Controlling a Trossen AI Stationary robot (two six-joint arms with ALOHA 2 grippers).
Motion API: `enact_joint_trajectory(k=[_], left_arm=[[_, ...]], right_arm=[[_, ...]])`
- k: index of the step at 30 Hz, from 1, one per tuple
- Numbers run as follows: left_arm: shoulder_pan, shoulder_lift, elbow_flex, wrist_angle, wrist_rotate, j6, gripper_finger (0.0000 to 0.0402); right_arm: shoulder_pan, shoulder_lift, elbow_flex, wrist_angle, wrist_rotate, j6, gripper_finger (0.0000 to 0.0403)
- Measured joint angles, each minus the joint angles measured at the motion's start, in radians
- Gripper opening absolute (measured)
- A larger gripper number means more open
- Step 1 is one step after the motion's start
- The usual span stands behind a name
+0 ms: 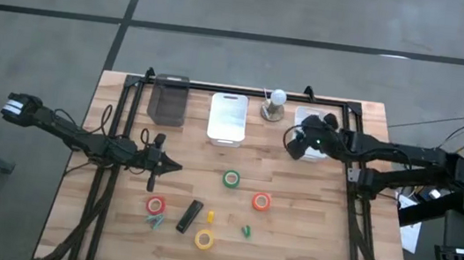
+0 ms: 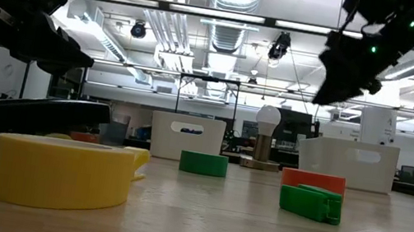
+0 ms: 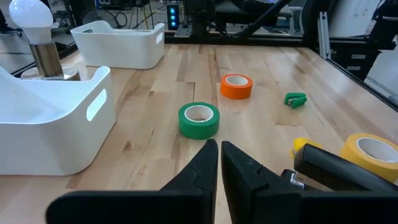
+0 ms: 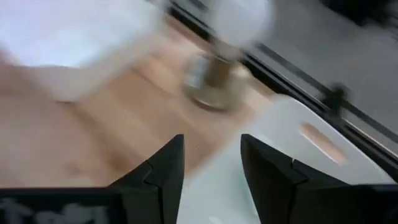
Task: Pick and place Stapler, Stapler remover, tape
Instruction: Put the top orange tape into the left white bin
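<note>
The black stapler point(image 1: 189, 215) lies flat near the table's near edge, between the red tape roll point(image 1: 155, 205) and the yellow roll point(image 1: 203, 239). The green roll point(image 1: 231, 179) and the orange-red roll point(image 1: 261, 202) lie flat at mid-table. A small green staple remover point(image 1: 246, 231) sits near the yellow roll. My left gripper point(image 1: 174, 166) hovers shut, left of the green roll point(image 3: 199, 119), touching nothing. My right gripper point(image 1: 291, 142) is raised and open at the near left corner of the far right white bin point(image 1: 313, 120); nothing is between its fingers point(image 4: 168, 165).
Along the far edge stand a dark bin point(image 1: 167, 102), a white bin point(image 1: 227, 118), a light bulb on a stand point(image 1: 275, 105) and the right white bin. A small yellow piece point(image 1: 211, 217) and small green-blue bits point(image 1: 154, 222) lie by the stapler. Black frame rails run along both sides.
</note>
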Motion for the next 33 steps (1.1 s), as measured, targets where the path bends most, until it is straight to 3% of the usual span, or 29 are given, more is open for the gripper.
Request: enact_joint_trajectory(k=[9, 19, 33], left_arm=[[0.000, 0.000, 0.000, 0.000, 0.000, 0.000, 0.0023], [0.000, 0.000, 0.000, 0.000, 0.000, 0.000, 0.0023], [0.000, 0.000, 0.000, 0.000, 0.000, 0.000, 0.0023]], right_arm=[[0.200, 0.047, 0.000, 0.298, -0.138, -0.146, 0.0152], [0.375, 0.166, 0.000, 0.504, -0.146, -0.203, 0.0138], [0.487, 0.204, 0.000, 0.494, -0.198, -0.131, 0.0121]])
